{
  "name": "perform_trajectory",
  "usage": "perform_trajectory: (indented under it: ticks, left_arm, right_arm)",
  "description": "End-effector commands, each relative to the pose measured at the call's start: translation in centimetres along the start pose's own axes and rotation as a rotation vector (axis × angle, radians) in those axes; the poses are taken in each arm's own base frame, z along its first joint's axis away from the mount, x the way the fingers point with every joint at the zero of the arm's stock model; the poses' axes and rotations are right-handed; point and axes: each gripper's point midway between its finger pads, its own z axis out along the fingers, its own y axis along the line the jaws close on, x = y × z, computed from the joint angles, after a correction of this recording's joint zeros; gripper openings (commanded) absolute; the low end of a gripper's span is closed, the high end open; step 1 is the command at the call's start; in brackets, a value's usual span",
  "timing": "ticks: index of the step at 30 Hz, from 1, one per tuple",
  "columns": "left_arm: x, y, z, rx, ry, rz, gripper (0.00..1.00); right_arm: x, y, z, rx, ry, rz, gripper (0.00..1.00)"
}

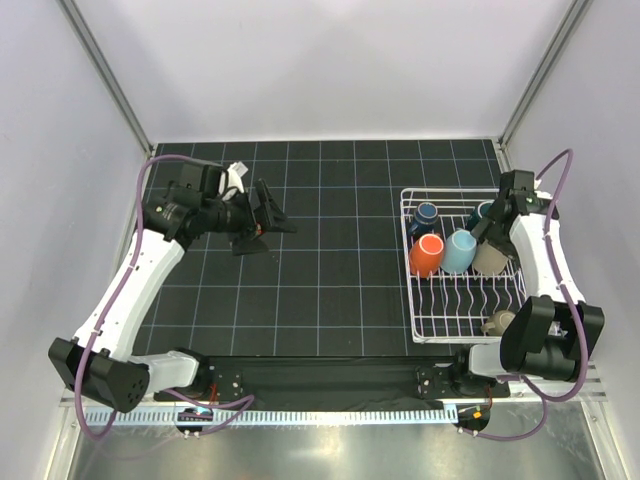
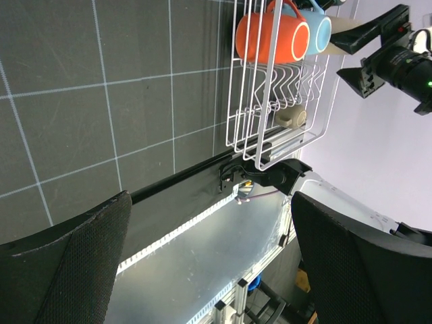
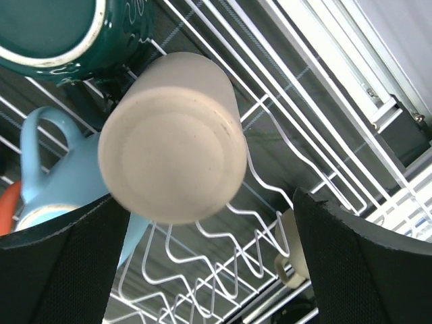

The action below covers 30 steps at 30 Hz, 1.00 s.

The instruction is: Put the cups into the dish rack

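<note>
Cups lie in the dish rack [image 1: 450, 312] on the right: navy cup [image 1: 427, 212], teal mug [image 1: 484, 212], orange cup [image 1: 426, 256], light blue mug [image 1: 460, 250] and beige tumbler [image 3: 172, 138] in the far rows, taupe mug [image 1: 497, 322] nearer. The right gripper [image 3: 209, 197] hangs at the tumbler's base, fingers spread wide, seemingly clear of it. The left gripper [image 1: 268, 222] hovers over the mat [image 1: 330, 270], fingers apart.

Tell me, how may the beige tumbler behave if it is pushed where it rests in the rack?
The tumbler looks hard and stiff, so it probably would not give, though it might chip on the rack wires. Its smooth round wall, without a handle, suggests it could roll or slide. The blue mug close beside it may stop that.
</note>
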Motion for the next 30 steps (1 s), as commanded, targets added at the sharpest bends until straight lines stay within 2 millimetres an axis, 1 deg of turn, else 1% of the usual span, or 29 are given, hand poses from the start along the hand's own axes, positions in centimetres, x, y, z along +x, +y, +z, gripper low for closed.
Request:
perform_trajectory:
  ticks: [1, 2, 3, 4, 5, 6, 7, 8, 10, 11, 12, 13, 14, 15, 17, 18, 20, 22, 23, 24, 25, 26, 27, 28, 29, 30]
  left_arm:
    - [0.6, -0.9, -0.6, 0.031, 0.002, 0.015, 0.97]
    - [0.7, -0.9, -0.6, 0.032, 0.002, 0.017, 0.97]
    - [0.9, -0.9, -0.5, 0.033, 0.009, 0.018, 0.96]
    - [1.0, -1.0, -0.5, 0.035, 0.011, 0.019, 0.96]
    - [1.1, -1.1, -0.6, 0.039, 0.012, 0.021, 0.97]
    - [1.3, -1.2, -0.6, 0.041, 0.017, 0.022, 0.97]
    - [1.4, -1.3, -0.7, 0.043, 0.017, 0.022, 0.96]
    - [1.4, -1.3, -0.6, 0.044, 0.018, 0.022, 0.96]
    - [1.6, -1.5, -0.7, 0.048, 0.022, 0.023, 0.96]
    - [1.7, -1.3, -0.5, 0.044, 0.028, 0.018, 0.96]
    - [2.0, -1.4, -0.4, 0.044, 0.036, 0.017, 0.96]
    - [2.1, -1.4, -0.5, 0.048, 0.034, 0.017, 0.96]
    - [2.2, -1.4, -0.4, 0.050, 0.039, 0.016, 0.96]
    - [2.5, -1.3, -0.3, 0.051, 0.049, 0.011, 0.96]
    - [2.8, -1.3, -0.3, 0.056, 0.053, 0.008, 0.96]
    - [3.0, -1.1, -0.1, 0.052, 0.059, 0.002, 0.96]
    - [3.4, -1.1, -0.2, 0.051, 0.061, 0.003, 0.96]
    - [3.8, -0.5, -0.1, 0.032, 0.072, -0.008, 0.96]
    - [4.1, -0.2, -0.2, 0.020, 0.079, -0.009, 0.96]
    - [4.5, 0.3, -0.2, 0.001, 0.092, -0.016, 0.96]
    - [4.8, 0.5, -0.1, -0.010, 0.089, -0.008, 0.97]
    - [5.1, 0.5, -0.2, -0.010, 0.085, -0.016, 0.97]
    - [5.1, 0.1, -0.6, 0.015, 0.056, -0.003, 0.97]
    - [5.7, 0.7, 0.0, 0.015, 0.063, -0.017, 0.97]
    - [6.1, 0.4, 0.1, 0.033, 0.066, -0.043, 0.97]
    - [6.5, 0.3, -0.2, 0.056, 0.054, -0.044, 0.97]
  right_arm:
    - [-2.3, -0.4, -3.5, -0.034, -0.074, 0.055, 1.00]
    - [-2.3, -0.7, -4.3, -0.037, -0.078, 0.054, 1.00]
    - [-3.0, -0.7, -5.2, -0.050, -0.100, 0.066, 0.99]
    - [-3.2, -0.7, -5.9, -0.062, -0.109, 0.071, 1.00]
    - [-3.1, -1.0, -6.7, -0.068, -0.114, 0.069, 1.00]
    - [-3.6, -0.8, -7.7, -0.090, -0.131, 0.071, 1.00]
    - [-3.4, -0.9, -8.2, -0.096, -0.124, 0.065, 1.00]
    - [-3.5, -0.2, -9.5, -0.150, -0.134, 0.055, 1.00]
    - [-3.1, 0.6, -10.9, -0.206, -0.134, 0.012, 1.00]
    - [-3.3, 1.5, -12.3, -0.258, -0.155, -0.010, 1.00]
    - [-2.4, 3.5, -13.6, -0.342, -0.152, -0.072, 0.99]
    - [-1.9, 4.8, -14.7, -0.400, -0.157, -0.112, 1.00]
    - [-1.6, 6.2, -16.2, -0.462, -0.168, -0.148, 1.00]
    - [0.1, 8.4, -17.8, -0.534, -0.153, -0.234, 1.00]
    - [1.5, 10.2, -19.8, -0.603, -0.138, -0.285, 1.00]
    - [3.6, 11.7, -21.2, -0.665, -0.115, -0.358, 1.00]
    - [5.2, 13.2, -23.0, -0.740, -0.103, -0.401, 1.00]
    - [7.4, 13.9, -24.7, -0.800, -0.100, -0.456, 1.00]
    - [8.3, 14.0, -24.8, -0.809, -0.086, -0.459, 1.00]
    - [8.4, 13.7, -25.4, -0.827, -0.106, -0.445, 1.00]
    - [9.4, 13.6, -25.8, -0.845, -0.108, -0.462, 1.00]
    - [10.2, 13.3, -25.2, -0.836, -0.099, -0.464, 1.00]
    - [10.4, 13.3, -25.4, -0.859, -0.110, -0.454, 0.99]
    - [10.4, 12.6, -25.9, -0.887, -0.131, -0.432, 1.00]
    - [11.3, 12.3, -24.5, -0.864, -0.112, -0.424, 1.00]
    - [11.6, 12.2, -24.1, -0.865, -0.096, -0.368, 1.00]
